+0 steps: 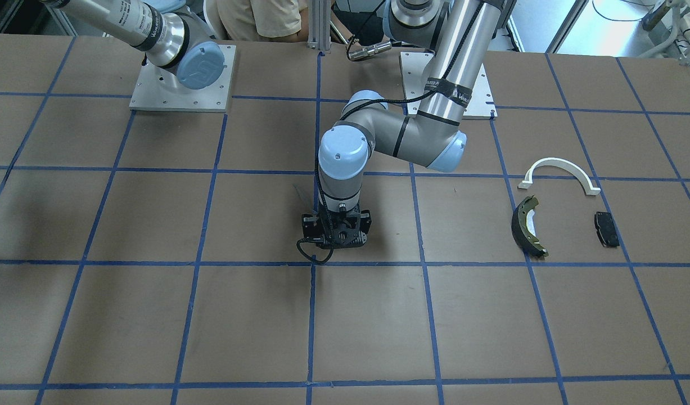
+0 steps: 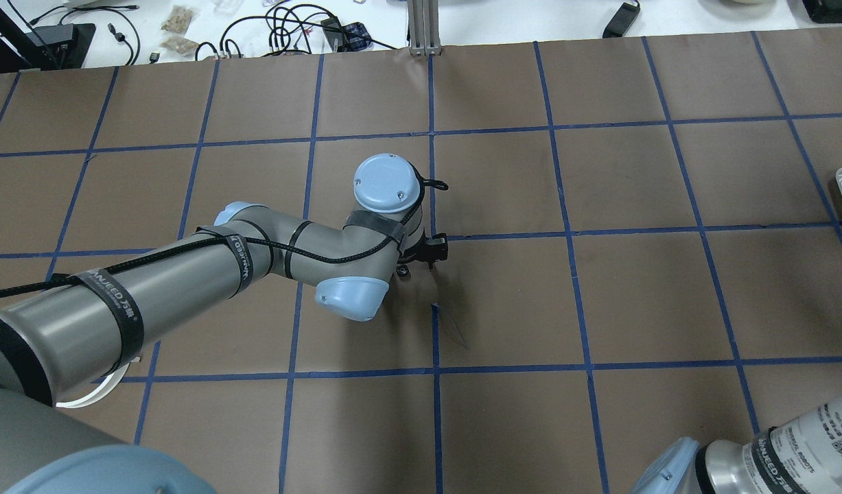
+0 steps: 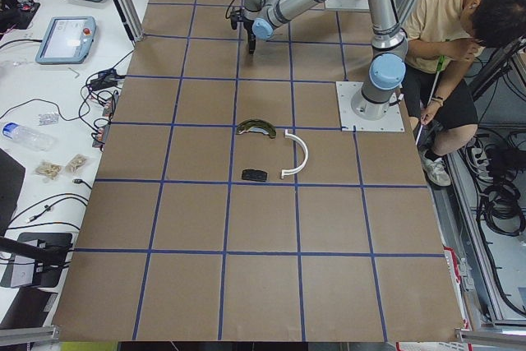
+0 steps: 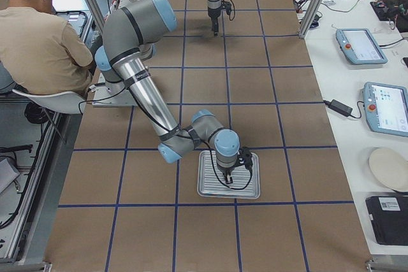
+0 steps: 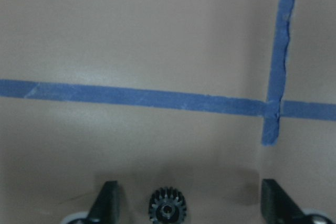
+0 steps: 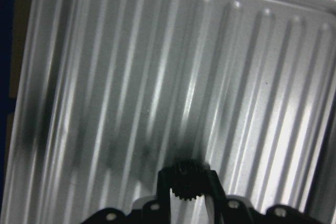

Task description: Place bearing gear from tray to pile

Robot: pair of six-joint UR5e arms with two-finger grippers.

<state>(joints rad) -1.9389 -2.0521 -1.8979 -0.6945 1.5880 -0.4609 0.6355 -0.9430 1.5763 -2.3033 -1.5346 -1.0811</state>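
Note:
A small black toothed bearing gear (image 6: 186, 184) is pinched between the fingers of my right gripper (image 6: 186, 172), low over the ribbed metal tray (image 6: 131, 77). In the exterior right view this gripper (image 4: 231, 165) stands over the tray (image 4: 210, 190). My left gripper (image 5: 189, 184) is open at the table's middle (image 1: 336, 232). Another small black gear (image 5: 167, 210) lies on the brown paper between its fingers, closer to the view's left finger. The pile lies apart from both grippers: a white arch bracket (image 1: 561, 170), a dark brake shoe (image 1: 527, 226) and a black pad (image 1: 606, 229).
The table is brown paper with a blue tape grid (image 5: 157, 98). Two arm base plates (image 1: 181, 79) stand at the robot's side. A seated person (image 4: 44, 36) is beside the table. Tablets (image 4: 382, 106) and cables lie on the side bench.

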